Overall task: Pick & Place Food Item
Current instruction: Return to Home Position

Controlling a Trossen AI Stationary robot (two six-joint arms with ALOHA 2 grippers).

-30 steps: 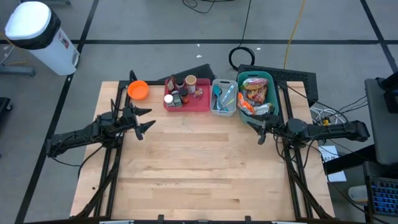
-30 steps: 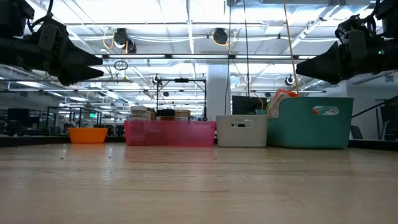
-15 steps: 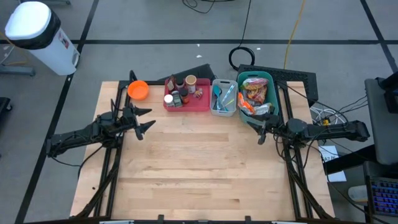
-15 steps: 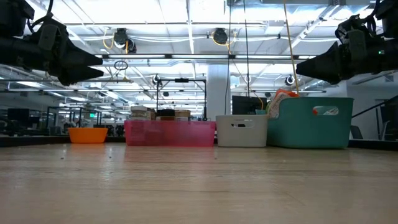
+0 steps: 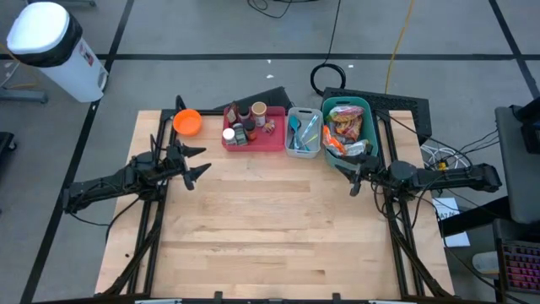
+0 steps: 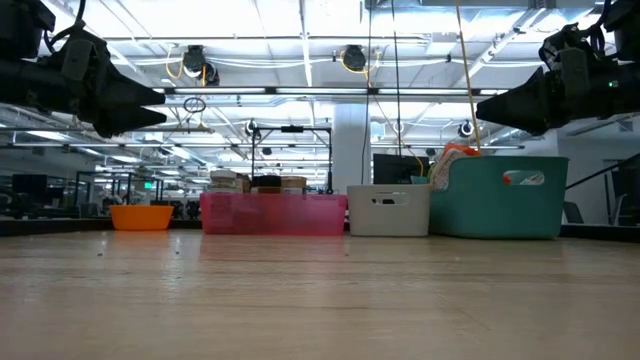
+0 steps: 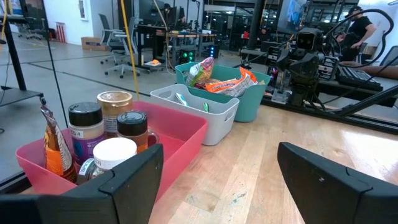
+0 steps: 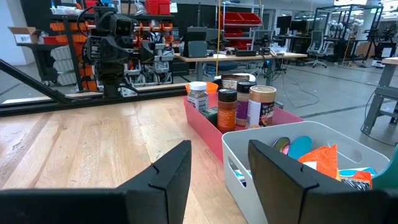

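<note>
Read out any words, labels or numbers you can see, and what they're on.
No text is readable.
Labels on the jars in the pink bin: too blurred.
Print on the snack packets in the teal bin: too small.
Teal bin's front sticker: blurred.
Red label on the white trash can: too small.

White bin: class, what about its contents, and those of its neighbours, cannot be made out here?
1. White bin, low view: its front wall hides the spoons; high view: too small to count.
2. Teal bin, low view: wall hides all but the top packets.
3. Jars in pink tray, left wrist view: labels unreadable; one sits partly behind a finger of the open left claw.
</note>
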